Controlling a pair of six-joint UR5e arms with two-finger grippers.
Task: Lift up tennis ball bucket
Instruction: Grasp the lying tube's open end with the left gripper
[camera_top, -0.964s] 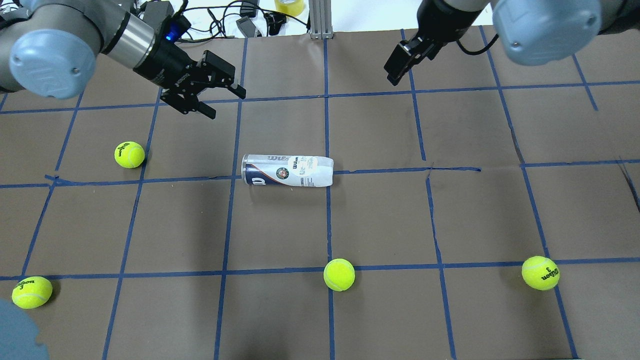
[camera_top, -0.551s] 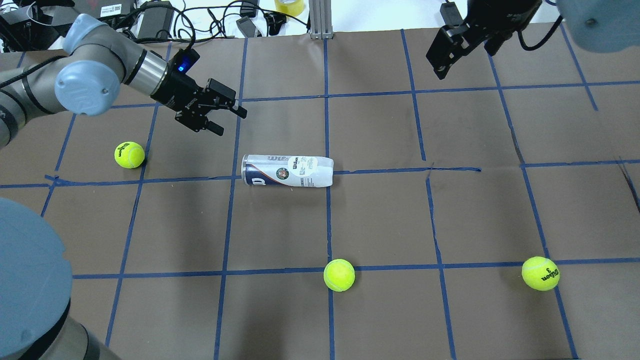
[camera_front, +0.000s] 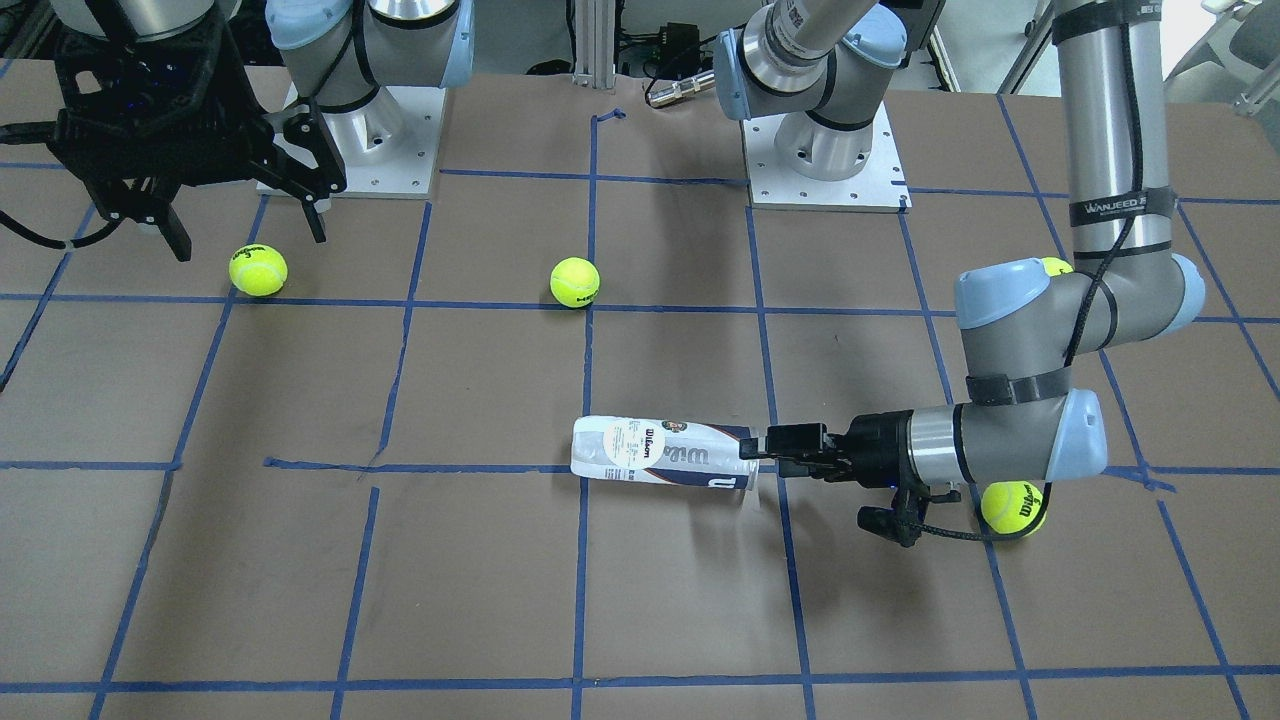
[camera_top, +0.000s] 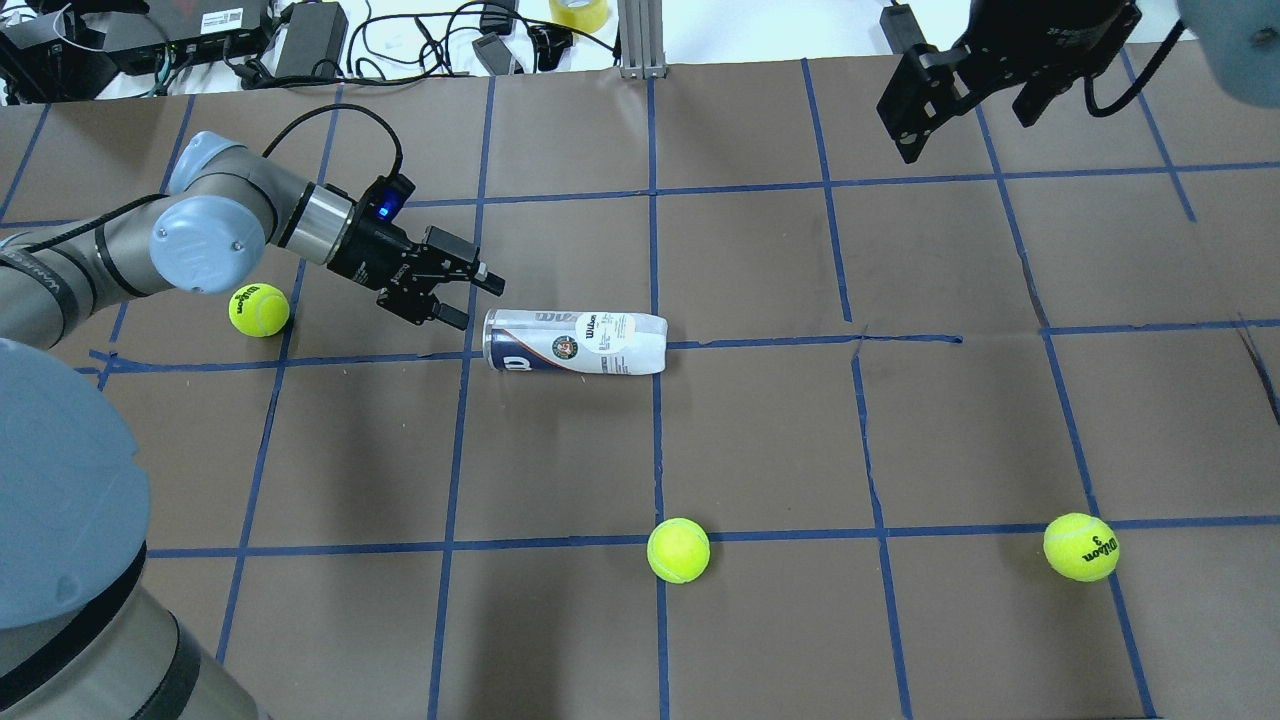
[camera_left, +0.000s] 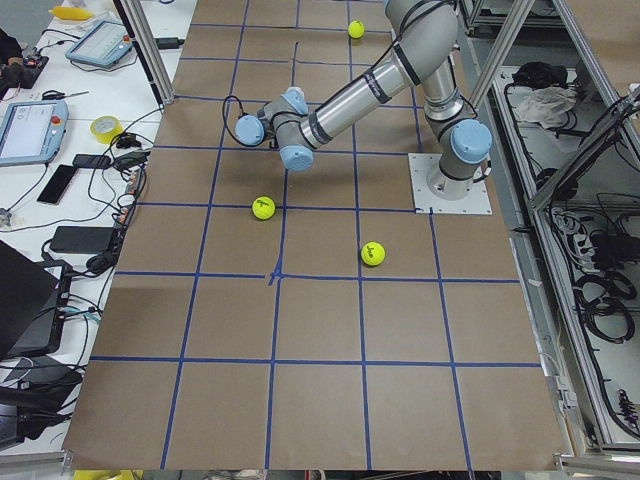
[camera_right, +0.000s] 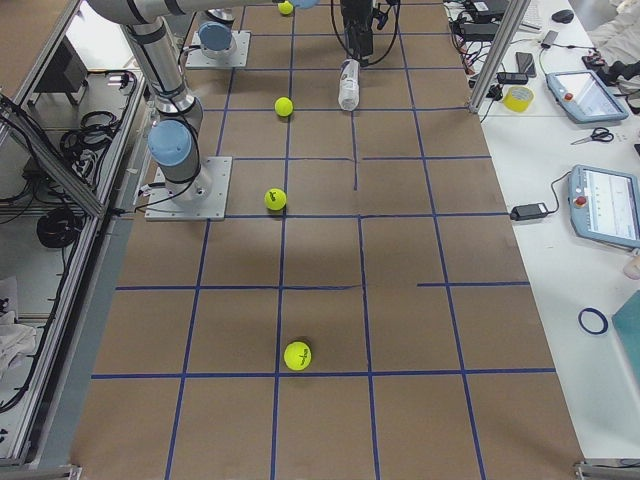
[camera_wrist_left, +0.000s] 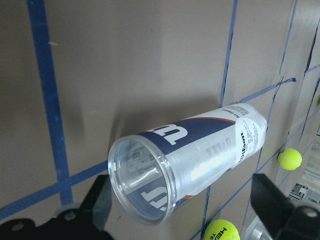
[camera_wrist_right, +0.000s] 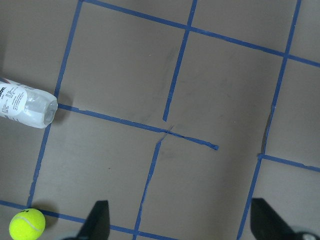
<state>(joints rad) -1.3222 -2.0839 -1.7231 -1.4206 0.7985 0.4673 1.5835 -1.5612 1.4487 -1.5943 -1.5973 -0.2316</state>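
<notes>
The tennis ball bucket (camera_top: 575, 343) lies on its side in the middle of the table, a clear can with a white and navy Wilson label. It also shows in the front view (camera_front: 660, 452) and the right wrist view (camera_wrist_right: 25, 106). In the left wrist view its open mouth (camera_wrist_left: 145, 177) faces the camera and looks empty. My left gripper (camera_top: 478, 303) is open and low at the can's open end, and grips nothing. Its fingers (camera_wrist_left: 272, 197) stand on either side of the mouth. My right gripper (camera_top: 967, 135) is open and empty, high over the far right of the table.
Tennis balls lie around: one under my left forearm (camera_top: 259, 309), one front centre (camera_top: 678, 549), one front right (camera_top: 1081, 546). Blue tape lines cross the brown table (camera_top: 760, 430). Cables and gear sit beyond the far edge (camera_top: 440, 40).
My left gripper has come down and right, from above the table to the can's open end. My right gripper has moved up and right, away from the centre. The can has not moved.
</notes>
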